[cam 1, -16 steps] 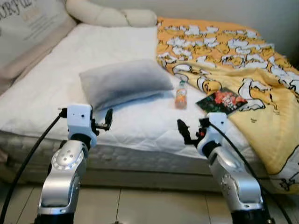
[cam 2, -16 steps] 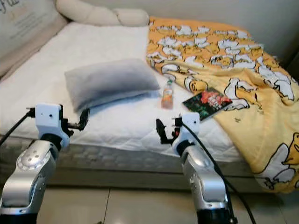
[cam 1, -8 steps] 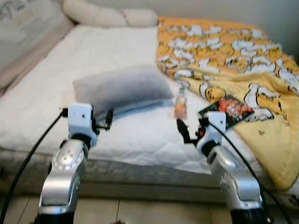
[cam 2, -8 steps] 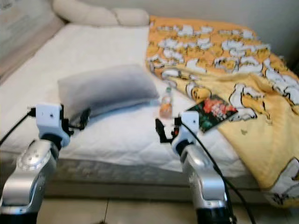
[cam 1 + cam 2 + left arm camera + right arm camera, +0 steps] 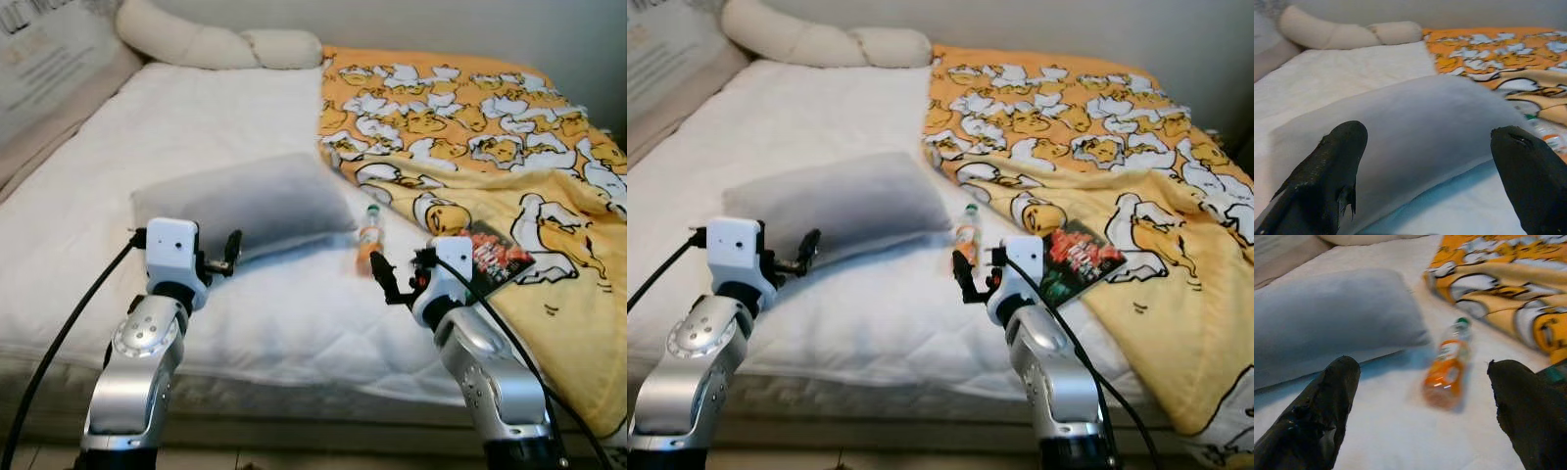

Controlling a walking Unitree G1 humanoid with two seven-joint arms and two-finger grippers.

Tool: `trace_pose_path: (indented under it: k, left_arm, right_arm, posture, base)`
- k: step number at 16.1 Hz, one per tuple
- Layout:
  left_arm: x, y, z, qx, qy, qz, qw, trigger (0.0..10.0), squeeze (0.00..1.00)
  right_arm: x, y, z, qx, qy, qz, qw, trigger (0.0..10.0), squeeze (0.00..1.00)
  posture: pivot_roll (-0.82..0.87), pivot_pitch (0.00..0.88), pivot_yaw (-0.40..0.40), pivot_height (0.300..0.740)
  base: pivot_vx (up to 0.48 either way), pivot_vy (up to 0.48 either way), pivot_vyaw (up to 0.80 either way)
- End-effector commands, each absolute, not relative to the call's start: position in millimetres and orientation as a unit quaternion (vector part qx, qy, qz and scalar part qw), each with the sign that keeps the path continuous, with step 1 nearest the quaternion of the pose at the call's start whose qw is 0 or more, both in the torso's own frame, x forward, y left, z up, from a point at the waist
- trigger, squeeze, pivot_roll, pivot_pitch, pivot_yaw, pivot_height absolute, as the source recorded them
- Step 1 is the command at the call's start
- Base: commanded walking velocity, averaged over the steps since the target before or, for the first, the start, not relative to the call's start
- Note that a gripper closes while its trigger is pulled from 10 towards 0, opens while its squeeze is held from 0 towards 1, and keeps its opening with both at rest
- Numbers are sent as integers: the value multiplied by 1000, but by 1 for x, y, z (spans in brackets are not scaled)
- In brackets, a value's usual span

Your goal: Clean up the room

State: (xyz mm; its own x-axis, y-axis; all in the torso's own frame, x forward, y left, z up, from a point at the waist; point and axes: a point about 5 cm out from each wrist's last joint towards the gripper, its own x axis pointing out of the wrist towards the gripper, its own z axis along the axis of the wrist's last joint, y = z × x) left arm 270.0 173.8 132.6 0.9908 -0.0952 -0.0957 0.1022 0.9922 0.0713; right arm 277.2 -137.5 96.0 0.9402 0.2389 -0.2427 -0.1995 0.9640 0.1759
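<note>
Right gripper (image 5: 384, 277) is raised over the near part of the bed (image 5: 196, 137), fingers spread wide, nothing between them. It sits just short of the orange bottle (image 5: 368, 241), not touching. In the right wrist view the bottle (image 5: 1446, 367) lies on its side on the white mattress cover between the two black fingertips (image 5: 1320, 416), green cap end pointing toward the yellow blanket (image 5: 1508, 289), orange label and liquid visible. That view is a bit blurred.

Left gripper (image 5: 231, 251) is also up over the near mattress, fingers apart and empty, aimed at the grey pillow (image 5: 245, 201). Left wrist view has the pillow (image 5: 1415, 127) spanning the gap between the fingers (image 5: 1327, 171), close ahead; cannot tell contact from this view.

Layout on the bed: grey pillow lies flat near the middle, one corner just beside the bottle. Bottle sits between the pillow and the edge of the yellow cartoon-print blanket (image 5: 470, 137), which covers the robot's right side of the bed and drapes over the near edge. A dark book or packet with a red cover picture (image 5: 495, 257) rests on the blanket just beyond the right wrist. A long cream bolster (image 5: 211, 41) runs along the far end against the wall. A large cushion with printed text (image 5: 49, 59) leans at the far left.
</note>
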Motion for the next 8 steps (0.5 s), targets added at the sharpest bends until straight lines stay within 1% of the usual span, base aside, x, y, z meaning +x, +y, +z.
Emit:
trace_pose_path:
  k: [1, 8]
  left_arm:
    - [270, 165, 135, 36, 41, -67, 996, 10000, 408]
    - [270, 165, 137, 39, 41, -69, 996, 10000, 408]
  right_arm:
    - [279, -148, 98, 71, 129, 96, 984, 10000, 0]
    - [280, -146, 98, 71, 132, 98, 984, 10000, 0]
  posture:
    - [87, 0, -23, 740]
    - [87, 0, -15, 740]
  base:
    - [386, 0, 0]
    - [381, 0, 0]
